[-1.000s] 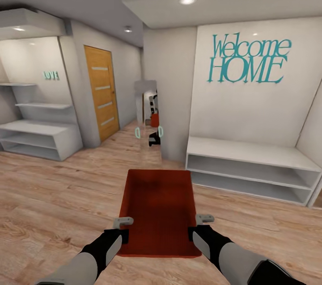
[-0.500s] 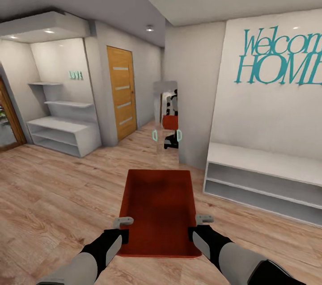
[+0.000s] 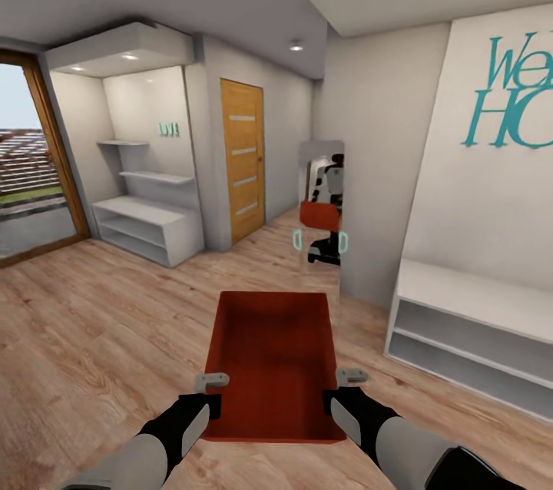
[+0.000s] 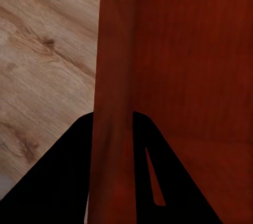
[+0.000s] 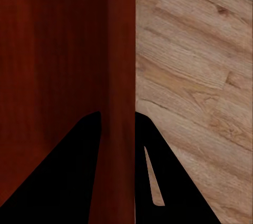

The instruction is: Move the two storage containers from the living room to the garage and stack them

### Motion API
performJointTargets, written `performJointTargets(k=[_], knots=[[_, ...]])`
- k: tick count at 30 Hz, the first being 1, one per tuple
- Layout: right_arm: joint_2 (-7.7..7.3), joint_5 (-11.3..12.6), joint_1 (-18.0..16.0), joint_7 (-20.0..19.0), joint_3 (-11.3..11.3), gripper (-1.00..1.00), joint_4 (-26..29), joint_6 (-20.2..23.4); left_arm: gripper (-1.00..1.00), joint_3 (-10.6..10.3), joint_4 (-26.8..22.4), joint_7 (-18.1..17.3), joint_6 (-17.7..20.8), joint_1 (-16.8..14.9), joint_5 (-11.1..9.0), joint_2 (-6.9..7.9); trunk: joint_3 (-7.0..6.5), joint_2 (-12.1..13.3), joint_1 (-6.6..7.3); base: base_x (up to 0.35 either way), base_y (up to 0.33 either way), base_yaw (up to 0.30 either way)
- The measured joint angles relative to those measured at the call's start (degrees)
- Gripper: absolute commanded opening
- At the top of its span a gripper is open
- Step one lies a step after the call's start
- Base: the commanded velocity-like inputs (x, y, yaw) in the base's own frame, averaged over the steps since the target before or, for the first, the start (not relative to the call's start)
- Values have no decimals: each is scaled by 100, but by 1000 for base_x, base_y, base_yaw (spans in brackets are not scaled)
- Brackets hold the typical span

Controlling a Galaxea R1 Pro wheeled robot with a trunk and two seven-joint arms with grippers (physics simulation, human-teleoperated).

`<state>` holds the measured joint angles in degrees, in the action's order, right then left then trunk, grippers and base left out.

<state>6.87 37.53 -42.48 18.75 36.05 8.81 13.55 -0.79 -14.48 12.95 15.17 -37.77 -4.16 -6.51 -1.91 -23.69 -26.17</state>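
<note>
One orange-red storage container [image 3: 273,359] hangs in front of me above light wood plank flooring, held level by both arms. My left gripper [image 3: 213,392] is shut on its left wall near the front corner. My right gripper [image 3: 342,390] is shut on the right wall opposite. In the left wrist view the red wall [image 4: 113,103] runs between the two black fingers [image 4: 58,182]. The right wrist view shows the same grip: the wall [image 5: 121,76] sits between its black fingers [image 5: 63,176]. The bin is empty inside.
A tall mirror [image 3: 321,206] on the wall ahead reflects me and the bin. A wood door [image 3: 242,160] stands left of it. White shelves [image 3: 146,225] sit at the far left beside glass doors [image 3: 31,160]. A low white bench shelf [image 3: 476,336] lines the right wall.
The whole head view has swung to the left: the lettered wall and bench slid right, the glass doors came into sight. The bin and both grippers hold the same pose.
</note>
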Motion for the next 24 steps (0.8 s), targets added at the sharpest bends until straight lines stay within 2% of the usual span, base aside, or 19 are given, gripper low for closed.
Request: performJointTargets(k=[24], knots=[[-1,1,0,0,1,-100,0,0,-100,1,0,0,0,0,0,0,0,0,0,322,0,270]])
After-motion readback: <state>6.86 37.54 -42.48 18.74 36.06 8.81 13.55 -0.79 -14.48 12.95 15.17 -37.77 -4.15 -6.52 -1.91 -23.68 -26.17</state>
